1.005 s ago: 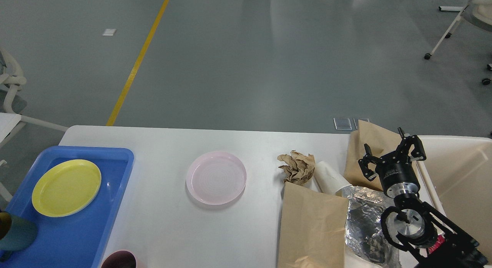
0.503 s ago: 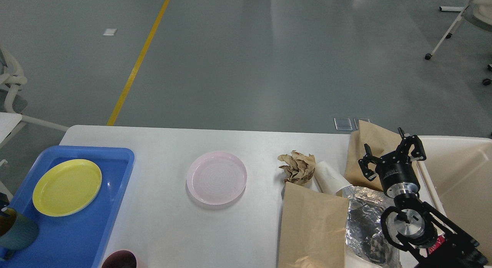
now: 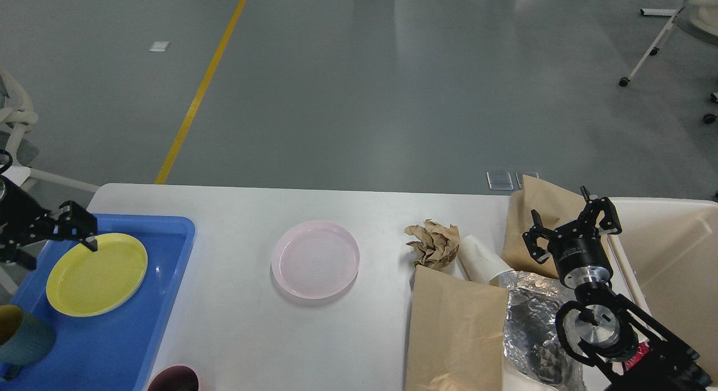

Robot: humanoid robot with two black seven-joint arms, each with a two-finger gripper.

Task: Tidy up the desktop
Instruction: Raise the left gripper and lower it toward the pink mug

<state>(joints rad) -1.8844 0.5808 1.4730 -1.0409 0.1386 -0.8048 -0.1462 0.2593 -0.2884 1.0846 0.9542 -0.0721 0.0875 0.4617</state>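
Observation:
The white desktop [image 3: 235, 335] carries a pink plate [image 3: 315, 259] in its middle. To the right lie a crumpled brown paper [image 3: 433, 245], a tipped white paper cup [image 3: 482, 259], a flat brown paper bag [image 3: 454, 329], a second brown bag [image 3: 547, 211] and crinkled foil [image 3: 530, 318]. My right gripper [image 3: 569, 225] hangs open and empty over the second bag. My left gripper [image 3: 59, 248] is open with nothing in it, over the far left of the blue tray [image 3: 112, 340], at the rim of the yellow plate [image 3: 96, 273].
A teal cup [image 3: 22, 335] stands in the tray's near left corner. A dark maroon cup [image 3: 174, 378] sits at the desktop's front edge. A beige bin [image 3: 673, 251] stands at the far right, beside my right arm. Chairs stand on the grey floor beyond.
My left gripper has come into view, moving up and away from the teal cup to the yellow plate's far rim. The cup stays in the tray. The right arm has not moved.

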